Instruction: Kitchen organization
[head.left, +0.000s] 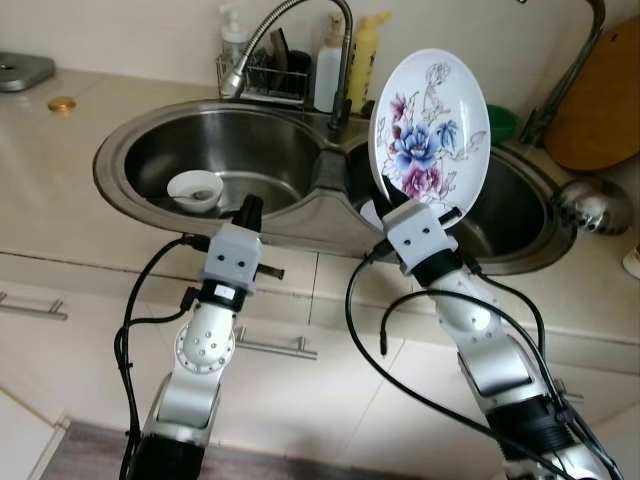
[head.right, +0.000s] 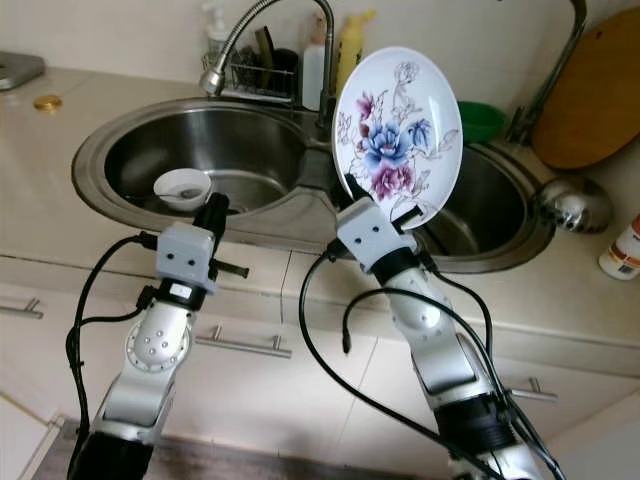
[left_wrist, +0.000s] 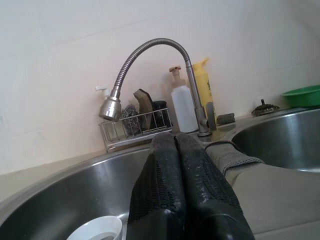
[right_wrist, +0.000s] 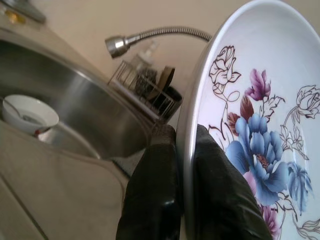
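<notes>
Right wrist view: the right claw (right_wrist: 182, 165) pinches the floral plate (right_wrist: 255, 115) by its rim. Left claw (left_wrist: 175, 170), fingers pressed together and empty, hovers at the sink (head.left: 130, 150) edge, with a small bowl (head.left: 195, 188) at 11 o'clock.

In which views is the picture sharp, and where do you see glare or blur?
Left eye view: even daylight, sharp; soft glare on the steel sink; the flowered plate in the right pincer is crisp. Left wrist view: the faucet is sharp, the shut left pincer close and a little soft. Right wrist view: the plate's flowers are clear, the faucet and rack behind are blurred.
</notes>
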